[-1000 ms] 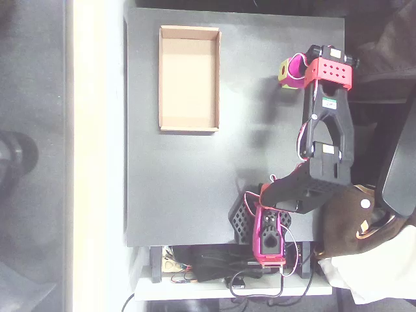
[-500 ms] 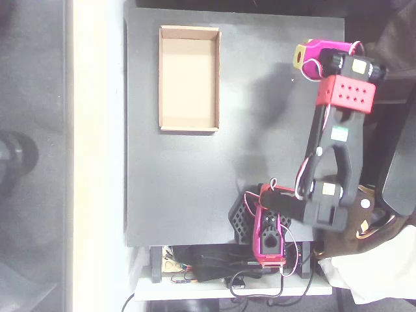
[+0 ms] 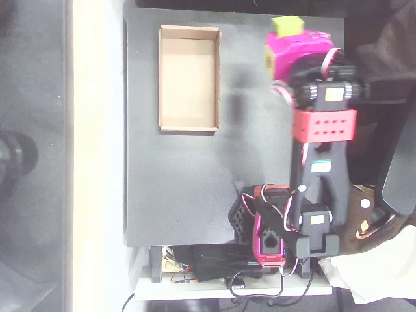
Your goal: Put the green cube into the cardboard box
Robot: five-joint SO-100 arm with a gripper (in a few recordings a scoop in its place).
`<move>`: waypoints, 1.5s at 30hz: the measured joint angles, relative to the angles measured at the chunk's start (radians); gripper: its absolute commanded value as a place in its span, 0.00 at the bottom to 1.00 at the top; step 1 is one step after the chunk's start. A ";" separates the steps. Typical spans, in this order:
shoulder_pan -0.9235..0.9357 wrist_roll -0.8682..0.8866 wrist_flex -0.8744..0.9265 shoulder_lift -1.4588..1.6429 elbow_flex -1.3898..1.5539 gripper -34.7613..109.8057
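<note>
While gripping the small lime-green cube (image 3: 286, 25) in the closed magenta pincer (image 3: 286, 31) near the black worktop's (image 3: 182, 188) far edge, lifting it up before heading toward the shallow tan cardboard box (image 3: 188, 126), releasing only above its floor.

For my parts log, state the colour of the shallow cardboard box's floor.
Light beige, paler than the tan walls of the shallow cardboard box; clearest in the overhead view.

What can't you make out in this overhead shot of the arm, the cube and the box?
- Overhead view: the magenta gripper hides how its jaws meet the small lime-green cube.
- The cube's height above the black table can't be judged.
- The shallow tan cardboard box: its wall height is unreadable from above.
</note>
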 measured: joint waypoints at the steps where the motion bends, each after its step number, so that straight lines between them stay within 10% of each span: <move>1: -0.025 -0.006 0.000 0.000 0.000 0.32; 18: -0.400 -0.011 0.000 -0.038 0.000 0.32; 45: -0.419 -0.012 -0.002 -0.534 -0.002 0.32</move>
